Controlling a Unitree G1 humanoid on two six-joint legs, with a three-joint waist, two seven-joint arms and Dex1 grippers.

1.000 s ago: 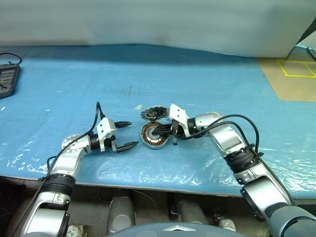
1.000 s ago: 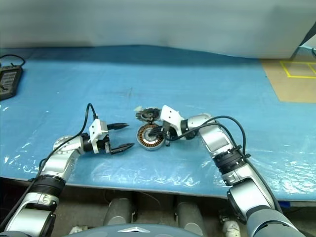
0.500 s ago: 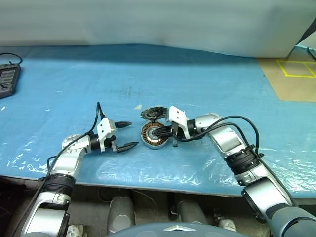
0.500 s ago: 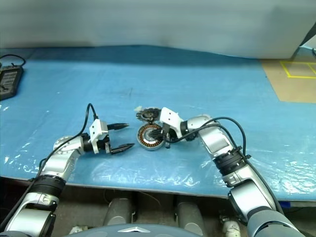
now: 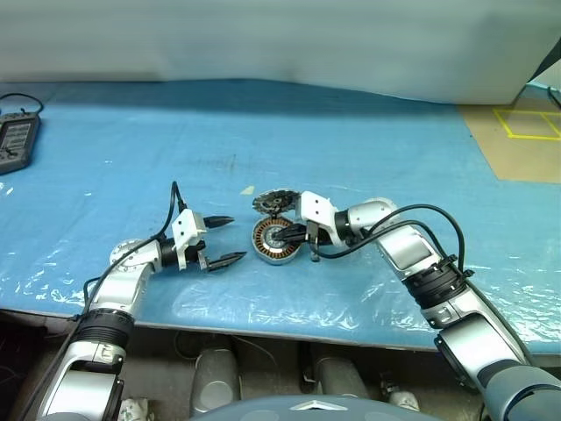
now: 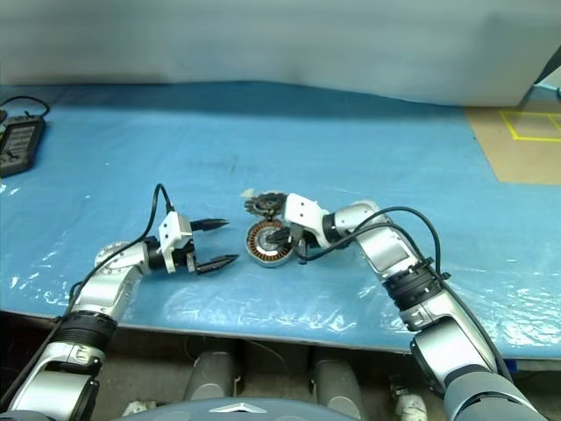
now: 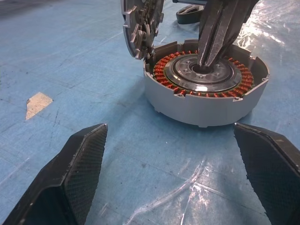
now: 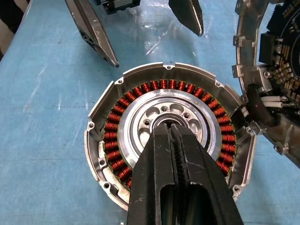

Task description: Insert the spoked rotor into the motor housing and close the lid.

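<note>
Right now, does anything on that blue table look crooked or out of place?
Yes. The lid is not flat: it stands on edge, tipped up at the rim of the motor housing, toothed face toward the copper windings. The shut right gripper pokes its tips into the housing's centre hole. The left gripper hangs open nearby.

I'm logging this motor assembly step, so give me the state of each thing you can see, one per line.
Motor housing: open, flat on the table, copper windings exposed.
Lid: off the housing, propped on edge against its rim.
Left hand: open, empty.
Right hand: shut, tips at the housing's centre hole.
</note>
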